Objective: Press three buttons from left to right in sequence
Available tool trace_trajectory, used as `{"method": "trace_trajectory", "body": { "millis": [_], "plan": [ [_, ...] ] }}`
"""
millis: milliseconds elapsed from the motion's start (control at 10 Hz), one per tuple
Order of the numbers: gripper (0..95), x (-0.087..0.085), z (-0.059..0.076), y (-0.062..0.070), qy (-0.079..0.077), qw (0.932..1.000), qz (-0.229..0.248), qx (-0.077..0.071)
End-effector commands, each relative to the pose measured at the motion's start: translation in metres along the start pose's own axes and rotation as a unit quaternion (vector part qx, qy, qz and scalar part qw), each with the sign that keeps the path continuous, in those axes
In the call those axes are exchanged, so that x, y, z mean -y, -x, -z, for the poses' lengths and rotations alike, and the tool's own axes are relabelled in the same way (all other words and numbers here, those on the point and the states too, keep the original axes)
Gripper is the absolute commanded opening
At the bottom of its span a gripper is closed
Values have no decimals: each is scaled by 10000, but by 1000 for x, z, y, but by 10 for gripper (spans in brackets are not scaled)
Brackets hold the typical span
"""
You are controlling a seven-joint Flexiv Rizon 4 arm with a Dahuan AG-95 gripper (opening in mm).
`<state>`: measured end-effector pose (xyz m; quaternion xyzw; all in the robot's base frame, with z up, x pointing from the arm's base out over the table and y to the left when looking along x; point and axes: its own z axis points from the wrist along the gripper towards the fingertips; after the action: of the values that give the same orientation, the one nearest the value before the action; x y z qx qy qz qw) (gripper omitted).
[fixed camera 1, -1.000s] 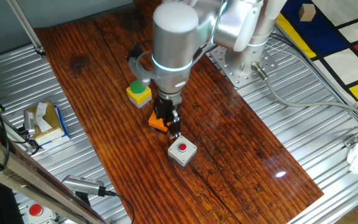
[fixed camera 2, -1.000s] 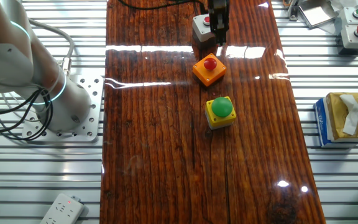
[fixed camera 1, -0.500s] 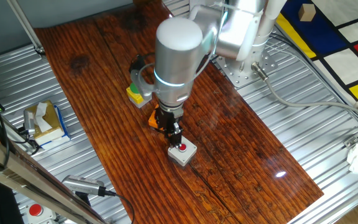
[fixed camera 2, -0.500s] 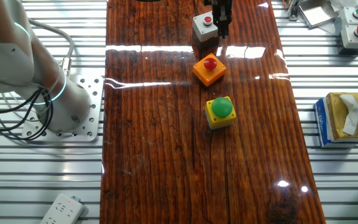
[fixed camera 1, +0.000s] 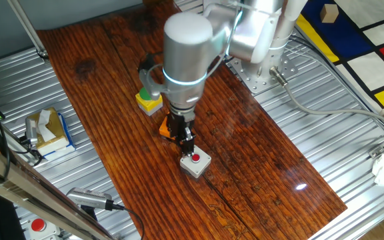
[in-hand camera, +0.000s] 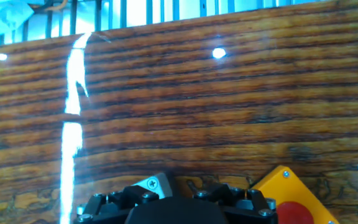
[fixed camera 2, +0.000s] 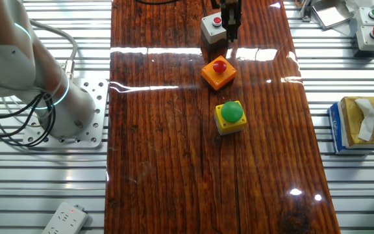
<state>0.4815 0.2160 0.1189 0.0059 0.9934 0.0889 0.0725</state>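
Note:
Three button boxes stand in a row on the wooden board (fixed camera 1: pixel 259 167). The yellow box (fixed camera 2: pixel 230 117) carries a green button (fixed camera 2: pixel 231 112). The orange box (fixed camera 2: pixel 218 72) has a red button (fixed camera 2: pixel 219 65). The grey box (fixed camera 1: pixel 196 164) has a red button (fixed camera 1: pixel 195 159). My gripper (fixed camera 1: pixel 189 147) hangs straight down with its tips just above and beside the grey box's button; the arm hides most of the orange box (fixed camera 1: pixel 167 130). In the hand view the orange box (in-hand camera: pixel 291 190) shows at the lower right and a corner of the grey box (in-hand camera: pixel 156 185) under the hand. No view shows a gap between the fingertips.
A tissue box (fixed camera 1: pixel 49 130) lies on the metal table left of the board. Other button boxes (fixed camera 2: pixel 372 29) and a tissue box (fixed camera 2: pixel 359 123) stand off the board. The arm's base (fixed camera 2: pixel 76 117) is bolted beside the board, with a power strip (fixed camera 2: pixel 63 218) near it.
The gripper was just above and beside the grey box's red button half a second ago. It has since moved slightly lower and back from it. The boxes have not moved.

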Motion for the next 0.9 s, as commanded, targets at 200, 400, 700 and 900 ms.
{"method": "trace_trajectory", "body": {
  "millis": [200, 400, 700, 900],
  "plan": [
    [760, 1, -4, 0, -222, 9996, 93, 114],
    [760, 1, -4, -1, -663, 9973, 315, 84],
    [760, 1, -4, -1, -981, 9938, 528, 10],
    [760, 1, -4, -1, -977, 9936, 570, 4]
  ]
}}
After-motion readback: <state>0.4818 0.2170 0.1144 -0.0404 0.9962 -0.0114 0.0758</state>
